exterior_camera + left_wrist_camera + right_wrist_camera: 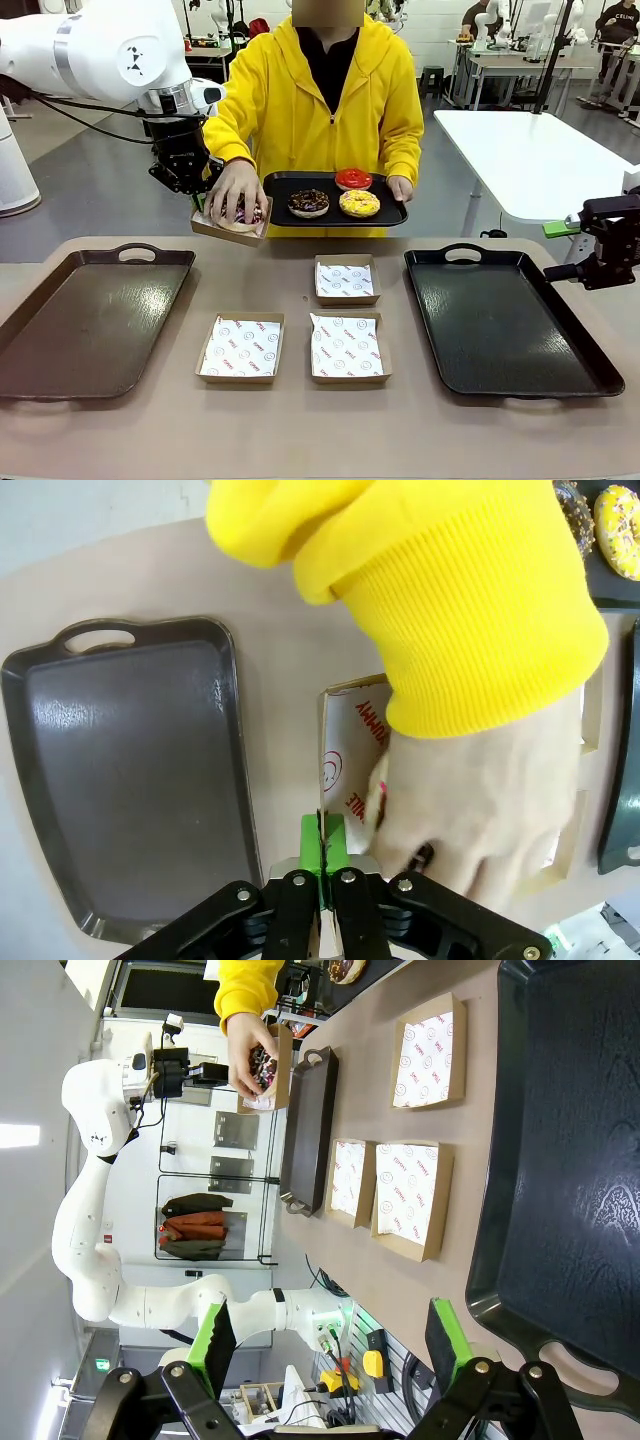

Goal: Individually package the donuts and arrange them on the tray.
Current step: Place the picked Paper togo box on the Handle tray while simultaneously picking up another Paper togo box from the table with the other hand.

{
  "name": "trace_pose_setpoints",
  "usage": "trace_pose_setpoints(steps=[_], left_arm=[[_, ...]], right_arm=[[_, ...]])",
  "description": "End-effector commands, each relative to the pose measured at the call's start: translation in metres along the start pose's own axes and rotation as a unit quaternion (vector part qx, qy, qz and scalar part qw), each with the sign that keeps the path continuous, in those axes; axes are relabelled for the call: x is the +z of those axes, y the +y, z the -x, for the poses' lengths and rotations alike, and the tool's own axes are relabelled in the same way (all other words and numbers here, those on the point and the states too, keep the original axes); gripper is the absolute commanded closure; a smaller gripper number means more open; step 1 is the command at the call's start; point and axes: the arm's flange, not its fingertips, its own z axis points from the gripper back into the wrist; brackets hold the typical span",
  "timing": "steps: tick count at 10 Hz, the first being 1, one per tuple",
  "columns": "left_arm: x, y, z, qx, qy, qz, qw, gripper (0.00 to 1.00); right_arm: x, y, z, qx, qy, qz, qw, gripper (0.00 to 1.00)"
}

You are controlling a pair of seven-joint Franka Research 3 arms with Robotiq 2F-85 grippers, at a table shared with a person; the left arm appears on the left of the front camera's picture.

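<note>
My left gripper (203,198) is shut on the edge of a paper-lined cardboard box (226,230), held in the air over the table's far edge. A person's hand (234,188) presses a dark sprinkled donut (246,214) into that box. In the left wrist view my fingertips (312,842) pinch the box wall (345,695), and the hand (480,800) covers the donut. The person's other hand holds a small black tray (392,214) with a red donut (353,178), a chocolate donut (308,202) and a yellow donut (359,203). My right gripper (560,250) is open at the right edge.
Three open lined boxes (346,280) (241,348) (347,349) lie mid-table. A brown tray (60,340) lies at the left and a black tray (505,330) at the right, under my right gripper (330,1345). The person stands at the far side.
</note>
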Motion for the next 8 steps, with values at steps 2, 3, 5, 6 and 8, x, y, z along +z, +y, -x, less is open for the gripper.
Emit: trace_pose_setpoints(steps=[2,3,5,6,8], left_arm=[[-0.0011,0.0018,0.0005,0.001,-0.005,-0.004,1.000,1.00],[-0.0011,0.0018,0.0005,0.001,-0.005,-0.004,1.000,1.00],[-0.0011,0.0018,0.0005,0.001,-0.005,-0.004,1.000,1.00],[-0.0011,0.0018,0.0005,0.001,-0.005,-0.004,1.000,1.00],[-0.0011,0.0018,0.0005,0.001,-0.005,-0.004,1.000,1.00]], right_arm=[[-0.0014,-0.0001,-0.0021,0.002,-0.004,-0.010,1.000,0.00],[-0.0014,-0.0001,-0.0021,0.002,-0.004,-0.010,1.000,0.00],[-0.0014,-0.0001,-0.0021,0.002,-0.004,-0.010,1.000,0.00],[-0.0014,-0.0001,-0.0021,0.002,-0.004,-0.010,1.000,0.00],[-0.0014,-0.0001,-0.0021,0.002,-0.004,-0.010,1.000,0.00]])
